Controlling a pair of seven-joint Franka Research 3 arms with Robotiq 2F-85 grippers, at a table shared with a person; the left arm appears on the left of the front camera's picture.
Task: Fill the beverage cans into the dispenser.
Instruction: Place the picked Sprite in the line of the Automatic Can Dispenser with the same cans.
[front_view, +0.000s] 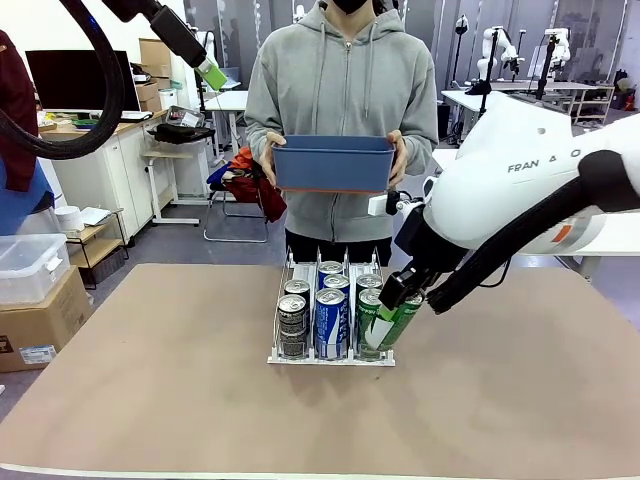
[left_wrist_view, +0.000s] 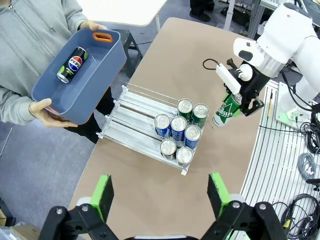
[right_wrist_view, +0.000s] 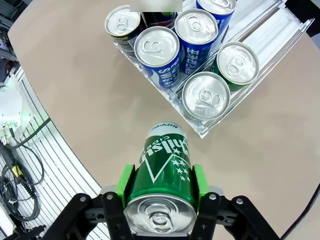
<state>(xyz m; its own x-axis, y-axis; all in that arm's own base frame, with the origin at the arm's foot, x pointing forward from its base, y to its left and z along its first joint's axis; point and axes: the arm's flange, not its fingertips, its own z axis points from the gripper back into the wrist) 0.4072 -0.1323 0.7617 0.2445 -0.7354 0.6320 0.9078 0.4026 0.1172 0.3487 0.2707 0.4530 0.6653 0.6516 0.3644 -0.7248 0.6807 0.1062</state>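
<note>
While the right gripper (right_wrist_view: 162, 186) clamped the tilted green-and-white can (right_wrist_view: 165, 150) near its top, just beside the dispenser (front_view: 300, 359), the left gripper (left_wrist_view: 161, 194) hung spread wide; smooth, rigid and probably full, the can wanted a firm sidewall hold.

The left arm (front_view: 165, 25) is reaching in high from the left side, well above the table (front_view: 150, 380). Its left gripper (front_view: 210, 74) is pointing down toward the middle. In the left wrist view, the left gripper (left_wrist_view: 160, 196) is standing with its jaws wide apart, and its 2 green pads (left_wrist_view: 103, 196) are gripping nothing.

The right arm (front_view: 520, 190) is bending in from the right side, with its wrist tipping down toward the table. The right gripper (front_view: 397, 298) is clamping a green-and-white can (front_view: 388, 328) between its 2 fingers and holding it tilted. In the right wrist view, those fingers' pads (right_wrist_view: 125, 182) are pressing on both sides of the can, whose silver top is facing the camera.
</note>
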